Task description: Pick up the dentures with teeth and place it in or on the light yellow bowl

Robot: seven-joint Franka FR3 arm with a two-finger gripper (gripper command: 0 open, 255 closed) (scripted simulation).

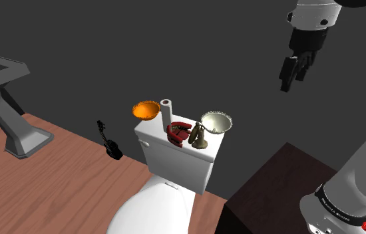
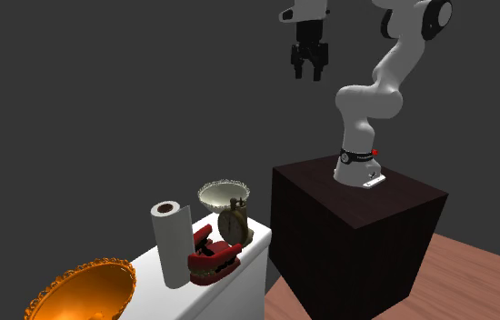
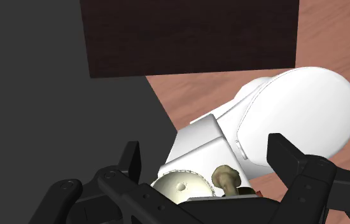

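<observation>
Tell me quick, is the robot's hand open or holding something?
Gripper: open, holding nothing. The dentures sit on the toilet tank.

Shoulder view: set high beside the stand (image 1: 268, 193), close by the arm (image 1: 358, 176), looking down and leftward onto the toilet tank (image 1: 178, 156) at middling range. Second exterior view: placed close by the orange bowl (image 2: 85, 295) at the tank's far end, facing back along the tank top toward stand and arm. Wrist view: looking along the gripper (image 3: 205, 153), steeply down from well above the tank. Shared by all three: tank top and stand.
</observation>
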